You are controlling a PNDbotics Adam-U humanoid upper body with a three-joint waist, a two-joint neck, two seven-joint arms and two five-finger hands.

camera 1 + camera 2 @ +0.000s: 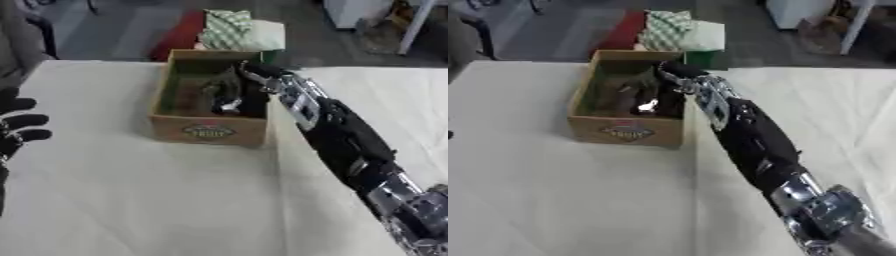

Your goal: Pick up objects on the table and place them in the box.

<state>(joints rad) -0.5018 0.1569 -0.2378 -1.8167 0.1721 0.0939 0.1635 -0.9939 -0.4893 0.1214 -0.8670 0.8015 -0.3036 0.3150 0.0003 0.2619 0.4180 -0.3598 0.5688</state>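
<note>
My right hand [229, 91] is down inside the box [208, 131], fingers spread over sth dark w/ a shiny bit; can't tell what. I'd lift straight up, clear of the walls. Left hand [19, 129] idles open, well left of the box.

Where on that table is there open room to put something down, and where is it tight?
Bare cloth lies in front of the cardboard box, between the left robot hand at the left edge and the right arm. More lies right of that arm. The box is crowded: the right robot hand reaches down inside it.
</note>
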